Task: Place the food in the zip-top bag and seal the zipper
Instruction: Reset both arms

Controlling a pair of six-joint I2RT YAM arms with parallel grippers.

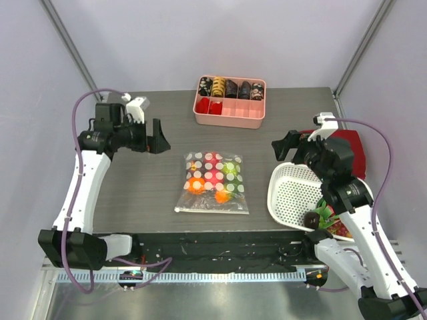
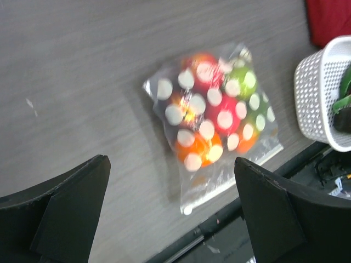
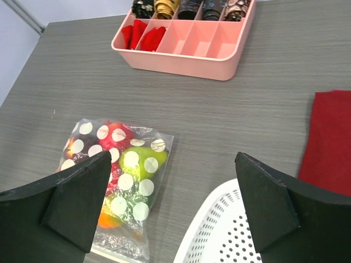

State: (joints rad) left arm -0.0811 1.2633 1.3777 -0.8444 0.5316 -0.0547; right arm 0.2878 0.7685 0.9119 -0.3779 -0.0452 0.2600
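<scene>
The polka-dot zip-top bag (image 1: 213, 183) lay flat at mid-desk (image 1: 133, 193) with the toy fruits (image 1: 212, 177) inside, its zipper (image 1: 210, 211) along the near edge, while the left and right jaws hung released, empty, well apart from it.

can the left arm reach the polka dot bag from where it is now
Probably yes. The left gripper hangs open over the table just left of the zip-top bag, which lies flat with the food inside; nothing stands between them.
</scene>
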